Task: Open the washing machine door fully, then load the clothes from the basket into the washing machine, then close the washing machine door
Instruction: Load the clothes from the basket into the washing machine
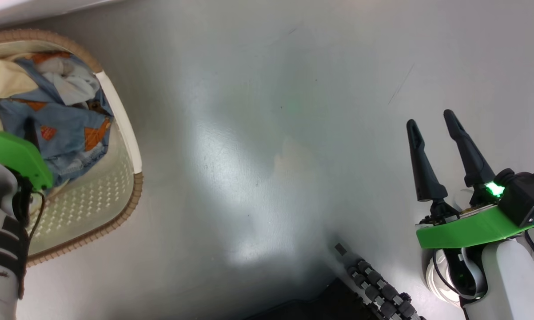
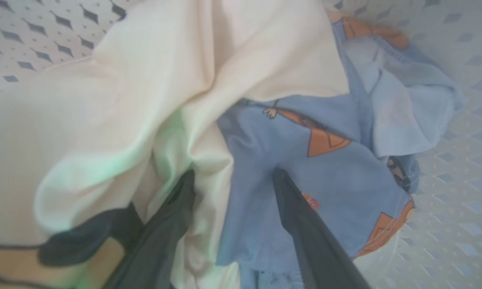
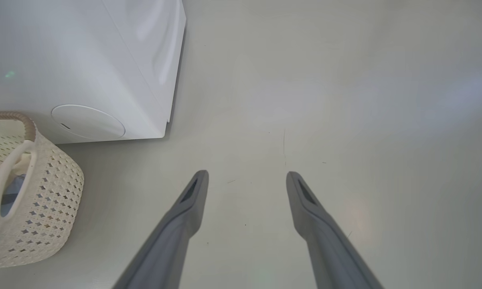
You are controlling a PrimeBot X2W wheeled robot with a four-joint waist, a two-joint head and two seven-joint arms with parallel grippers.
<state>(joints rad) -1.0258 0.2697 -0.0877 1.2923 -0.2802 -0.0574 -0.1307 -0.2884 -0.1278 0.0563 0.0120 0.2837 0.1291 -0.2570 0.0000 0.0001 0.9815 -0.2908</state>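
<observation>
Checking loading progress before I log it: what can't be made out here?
- Washing machine, right wrist view: cut off by the top edge; door state unknown.
- Left hand, left wrist view: blurred, tips pressed into clothes; depth unclear.
- Basket, head view: bottom covered by clothes.

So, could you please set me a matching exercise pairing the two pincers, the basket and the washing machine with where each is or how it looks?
Column A
1. left pincer
2. right pincer
3. basket
4. washing machine

Column B
a. white, standing beside the basket
b. open above bare floor
c. open, fingertips down among the clothes
d. cream, perforated, brown rim

Pairs: 1-c, 2-b, 3-d, 4-a
</observation>
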